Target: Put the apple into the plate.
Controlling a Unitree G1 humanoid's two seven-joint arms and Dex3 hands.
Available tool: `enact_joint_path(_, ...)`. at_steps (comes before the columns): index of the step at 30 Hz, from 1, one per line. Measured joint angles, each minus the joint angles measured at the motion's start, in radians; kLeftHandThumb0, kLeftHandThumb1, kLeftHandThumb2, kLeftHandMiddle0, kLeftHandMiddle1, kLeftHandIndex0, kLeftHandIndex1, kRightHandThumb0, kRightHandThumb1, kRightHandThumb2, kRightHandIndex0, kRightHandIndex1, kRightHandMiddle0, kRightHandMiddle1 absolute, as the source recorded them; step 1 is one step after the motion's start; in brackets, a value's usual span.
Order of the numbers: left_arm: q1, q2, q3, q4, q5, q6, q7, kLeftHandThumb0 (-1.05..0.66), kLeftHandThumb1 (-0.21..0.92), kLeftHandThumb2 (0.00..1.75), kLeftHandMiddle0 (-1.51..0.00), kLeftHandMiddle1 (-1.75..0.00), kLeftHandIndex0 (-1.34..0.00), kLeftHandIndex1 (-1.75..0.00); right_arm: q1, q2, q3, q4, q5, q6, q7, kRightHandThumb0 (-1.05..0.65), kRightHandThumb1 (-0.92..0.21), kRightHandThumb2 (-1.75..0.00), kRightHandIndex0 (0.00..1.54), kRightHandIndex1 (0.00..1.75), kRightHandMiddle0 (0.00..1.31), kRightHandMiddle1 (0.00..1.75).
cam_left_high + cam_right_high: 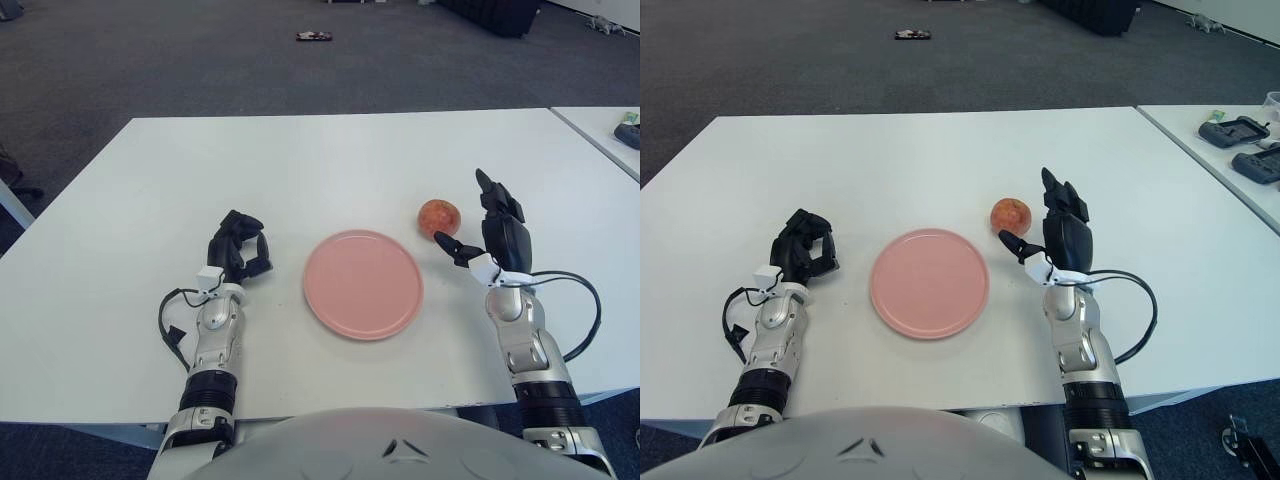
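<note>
The right robot hand [490,232] is standing upright toward the right edge of the white rectangular worktop [330,170], its black fingers [497,196] spread and pointing away from the robot, its thumb reaching leftward, and it is holding nothing. Just beside that thumb, on its far left side, the round reddish-orange apple [438,216] is sitting on the bare worktop surface; whether the thumb tip is touching the fruit cannot be told. The apple is lying outside the flat round pink plate [363,284], just off the plate's far right rim and closer to the worktop's right edge than to its left. The plate is sitting near the middle of the worktop's near half, between the two arms, with nothing on it. The left robot hand [239,248] is showing to the left of the plate, well in from the worktop's near edge, its dark fingers curled inward around nothing. Both silver forearms are running back toward the near edge, each with a black cable looping beside the wrist. Beyond the right edge, a second white worktop [1230,160] is carrying dark handheld devices [1240,130]. Past the far edge, grey carpeted floor [200,60] is stretching away, with a small dark object [312,37] lying on it.
</note>
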Motion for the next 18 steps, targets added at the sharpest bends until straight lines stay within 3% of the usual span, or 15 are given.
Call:
enact_joint_path(12,0.005,-0.003,0.002,-0.010,-0.001,0.013,0.007,-0.51,0.24,1.43,-1.21,-1.75,-0.68,-1.75,-0.060,-0.034,0.083,-0.050,-0.079,0.250,0.181,-0.81,-0.24,-0.91,0.00,0.00,0.00,0.00)
enact_joint_path(18,0.005,-0.003,0.001,-0.010,0.001,0.015,0.012,-0.51,0.24,1.42,-1.19,-1.75,-0.67,-1.75,-0.108,-0.073,0.131,-0.021,-0.093,0.283,0.250,-0.92,-0.28,-0.87,0.00,0.00,0.00,0.00)
